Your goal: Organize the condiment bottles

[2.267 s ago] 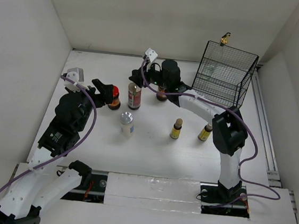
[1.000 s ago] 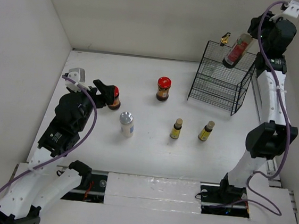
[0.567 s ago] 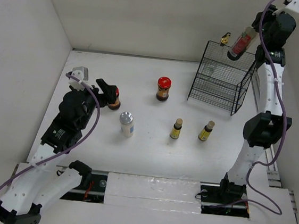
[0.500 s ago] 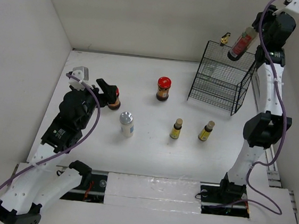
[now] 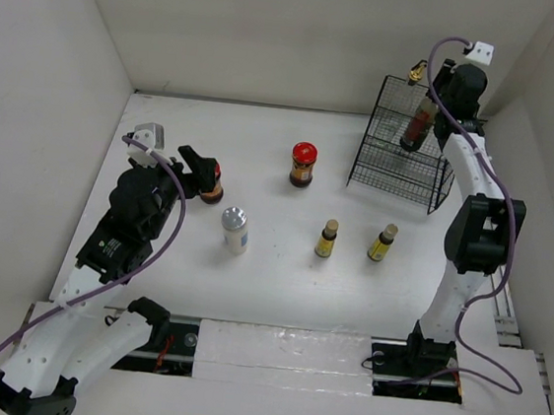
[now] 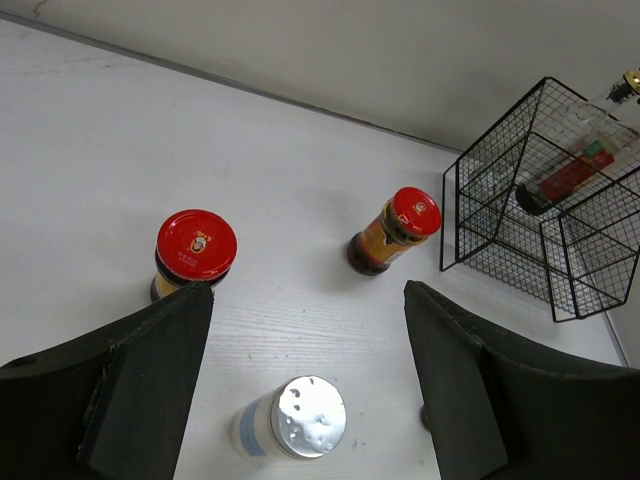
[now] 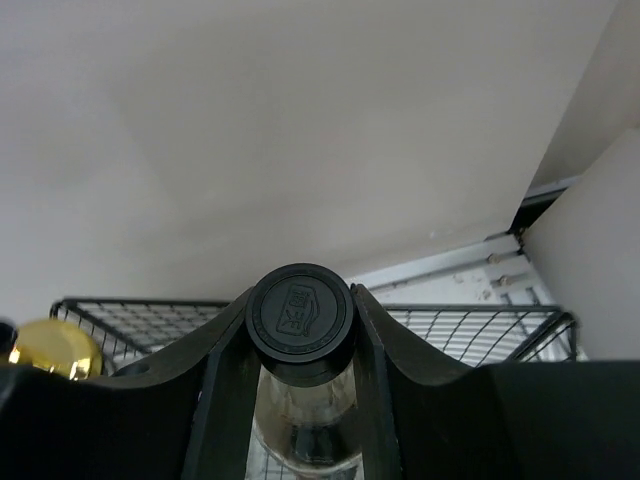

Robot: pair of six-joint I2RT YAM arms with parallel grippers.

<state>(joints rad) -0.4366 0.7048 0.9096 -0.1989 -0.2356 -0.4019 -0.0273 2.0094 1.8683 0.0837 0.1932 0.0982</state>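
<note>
black wire basket [image 5: 380, 169] surrounds a tilted clear bottle [image 5: 417, 128], clamped at its round black cap [image 7: 300, 310] by the right jaws. left jaws gape empty beside a red-lidded jar [image 6: 196, 245].

I am bringing the right gripper [image 5: 433, 103] down from its high point over the basket [image 5: 390, 170]. The bottle [image 5: 416, 131] it is clamping by the cap is now sitting inside the wire, leaning slightly; half a second ago it was hanging above the top rim. Two seconds back it was standing on the table beside the jar [image 5: 303, 164]. The left arm [image 5: 137, 218] is sitting slightly further right.
</note>
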